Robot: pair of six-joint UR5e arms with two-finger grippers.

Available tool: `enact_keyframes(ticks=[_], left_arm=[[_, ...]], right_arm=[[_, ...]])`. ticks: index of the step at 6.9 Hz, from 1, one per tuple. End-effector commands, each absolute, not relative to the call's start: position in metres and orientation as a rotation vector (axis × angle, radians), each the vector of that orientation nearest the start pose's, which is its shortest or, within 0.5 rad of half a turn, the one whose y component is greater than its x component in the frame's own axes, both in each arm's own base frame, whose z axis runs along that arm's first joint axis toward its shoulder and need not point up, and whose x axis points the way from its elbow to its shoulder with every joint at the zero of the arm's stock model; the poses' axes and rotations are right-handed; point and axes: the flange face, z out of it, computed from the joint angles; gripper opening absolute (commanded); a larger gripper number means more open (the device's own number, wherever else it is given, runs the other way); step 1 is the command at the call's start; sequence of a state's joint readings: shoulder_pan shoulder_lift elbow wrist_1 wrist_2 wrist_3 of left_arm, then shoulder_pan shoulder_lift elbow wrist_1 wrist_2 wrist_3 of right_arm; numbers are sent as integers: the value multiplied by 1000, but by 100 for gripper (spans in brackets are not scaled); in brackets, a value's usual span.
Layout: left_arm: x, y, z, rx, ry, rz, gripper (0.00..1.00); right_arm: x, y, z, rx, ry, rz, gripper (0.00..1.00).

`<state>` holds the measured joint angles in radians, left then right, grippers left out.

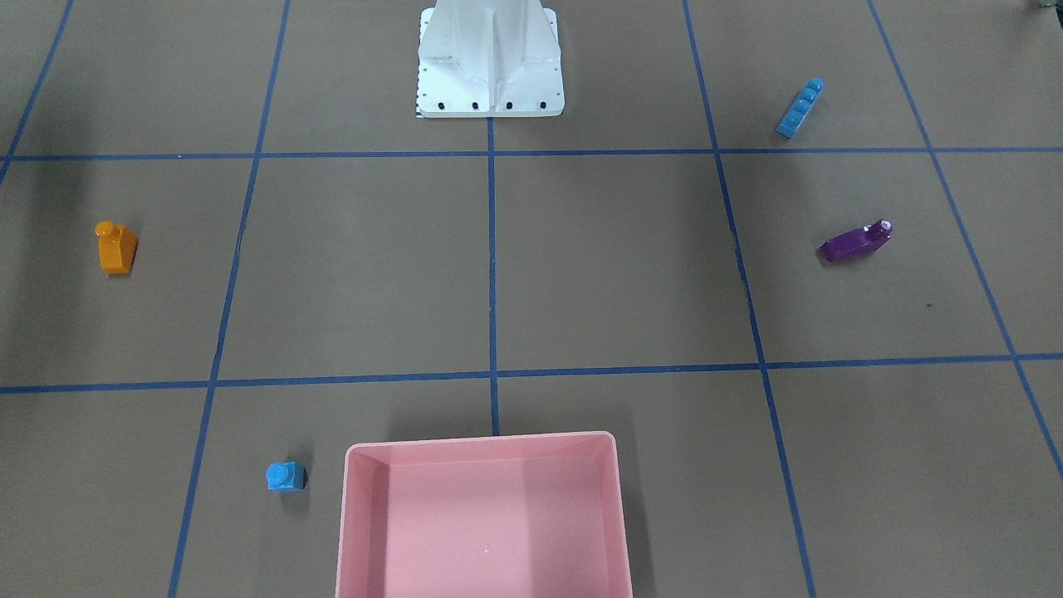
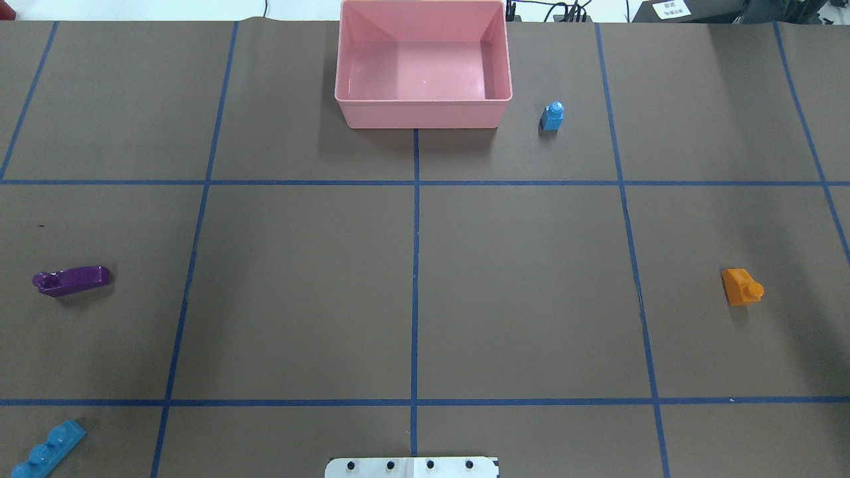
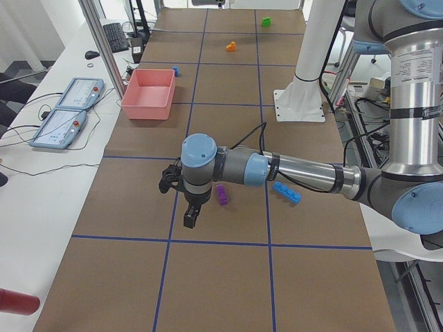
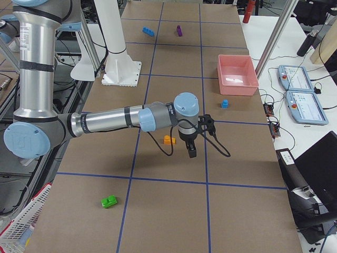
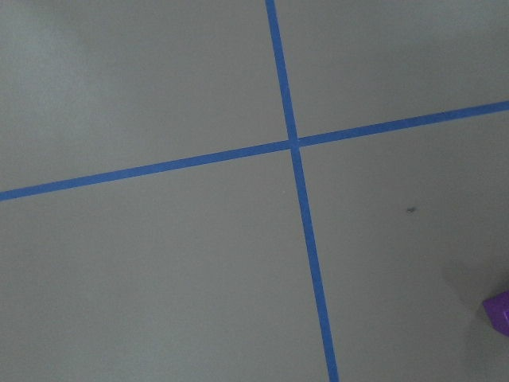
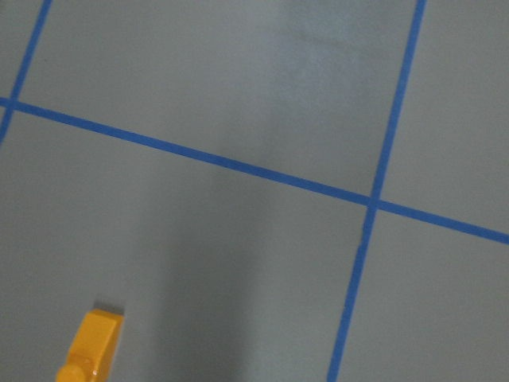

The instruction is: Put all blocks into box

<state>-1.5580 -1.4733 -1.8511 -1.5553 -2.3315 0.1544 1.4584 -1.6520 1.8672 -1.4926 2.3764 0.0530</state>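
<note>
The pink box [image 2: 418, 113] is empty at the table's far middle edge. The small blue cube [image 2: 552, 116] stands right of it. The orange sloped brick [image 2: 741, 287] lies at the right, the purple brick [image 2: 72, 279] at the left, the long blue brick [image 2: 46, 453] at the near left. The green brick [image 4: 109, 201] shows only in the side views. My left gripper [image 3: 190, 214] hangs beside the purple brick [image 3: 222, 195]. My right gripper [image 4: 190, 150] hangs beside the orange brick [image 4: 168, 140]. I cannot tell whether either is open or shut.
The white base plate [image 2: 412, 468] stands at the near middle edge. Blue tape lines [image 2: 415, 265] divide the brown table into squares. Two teach pendants [image 3: 69, 111] lie on the white side desk beyond the box.
</note>
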Motion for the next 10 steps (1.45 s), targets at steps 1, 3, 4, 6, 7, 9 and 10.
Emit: enact_keyframes(ticks=[1, 3, 4, 6, 7, 9, 10], left_arm=[[-49, -456, 556, 234, 801, 246, 100], [-34, -461, 566, 157, 812, 158, 100], [-31, -461, 566, 164, 813, 165, 100], [-31, -462, 569, 159, 814, 164, 100], [-31, -462, 569, 159, 813, 164, 100], [-31, -462, 568, 160, 816, 165, 100], [-31, -461, 568, 160, 817, 165, 100]], right_arm=[[-74, -477, 517, 88, -879, -144, 100], [-119, -470, 527, 40, -853, -222, 100], [-130, -468, 531, 23, -848, -240, 100], [-164, -456, 545, -38, -817, -266, 100], [-181, -450, 549, -58, -777, -256, 100], [-208, -444, 558, -82, -730, -275, 100], [-221, -438, 561, -100, -717, -276, 100]])
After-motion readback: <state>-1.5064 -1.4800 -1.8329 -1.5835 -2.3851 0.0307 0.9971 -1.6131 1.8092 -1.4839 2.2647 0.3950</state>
